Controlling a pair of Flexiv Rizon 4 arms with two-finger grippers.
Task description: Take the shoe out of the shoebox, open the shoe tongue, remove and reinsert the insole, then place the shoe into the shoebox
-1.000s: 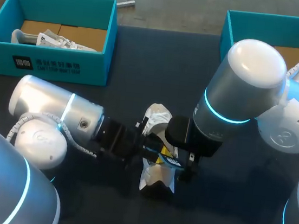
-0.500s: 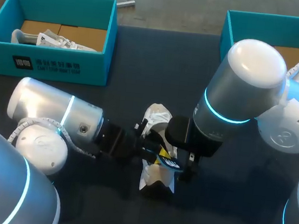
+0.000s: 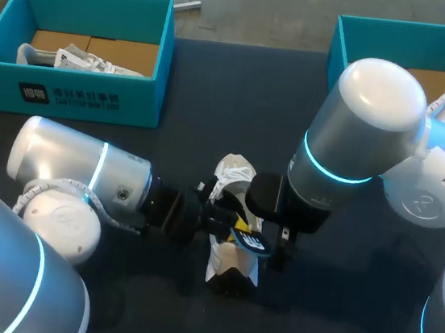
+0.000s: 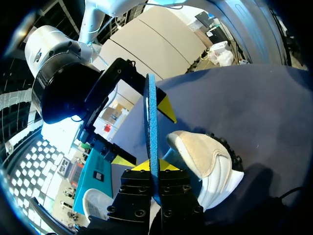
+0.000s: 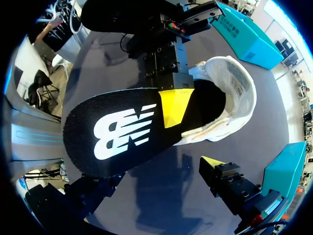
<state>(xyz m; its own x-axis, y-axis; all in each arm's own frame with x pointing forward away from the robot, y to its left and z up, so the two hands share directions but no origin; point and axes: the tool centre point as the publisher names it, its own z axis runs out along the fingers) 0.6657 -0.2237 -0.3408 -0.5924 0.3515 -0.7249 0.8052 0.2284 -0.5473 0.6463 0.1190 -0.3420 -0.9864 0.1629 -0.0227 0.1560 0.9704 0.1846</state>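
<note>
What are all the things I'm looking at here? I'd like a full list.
Shoeboxes: 2, teal; left shoebox at the table's far left, right shoebox at its far right, partly behind an arm.
Shoes: 2, white; boxed shoe inside the left shoebox, loose shoe mid-table between the grippers.
Insole: 1, black top, blue underside; partly in the loose shoe, logo end sticking out.
Table: 1, dark.
Arms: 2, silver-white with blue rings; left arm, right arm.
Grippers: 2, black with yellow tips; left gripper clamps the insole, right gripper open beside it.
</note>
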